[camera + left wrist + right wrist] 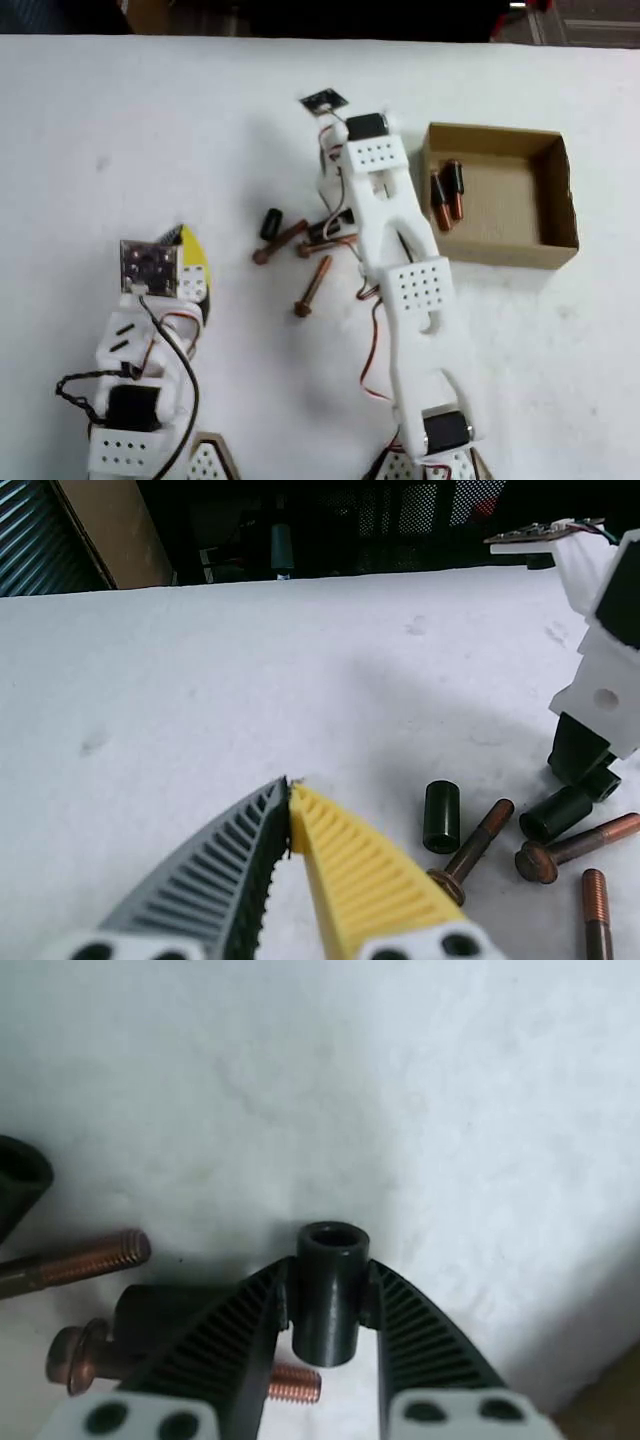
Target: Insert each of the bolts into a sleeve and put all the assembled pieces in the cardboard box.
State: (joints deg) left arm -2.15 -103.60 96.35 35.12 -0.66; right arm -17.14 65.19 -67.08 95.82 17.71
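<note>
Clamping a black sleeve (330, 1310), your right gripper (329, 1285) sat among loose bolts (85, 1260); your left gripper (289, 798) was closed, holding nothing.

It looks like a workshop or a robotics lab: a plain white bench (90, 120) and, far beyond the left hand (289, 783), a ribbed shutter (35, 530), a brown board (115, 525) and dark mesh racks (400, 520) in a dim room.
</note>
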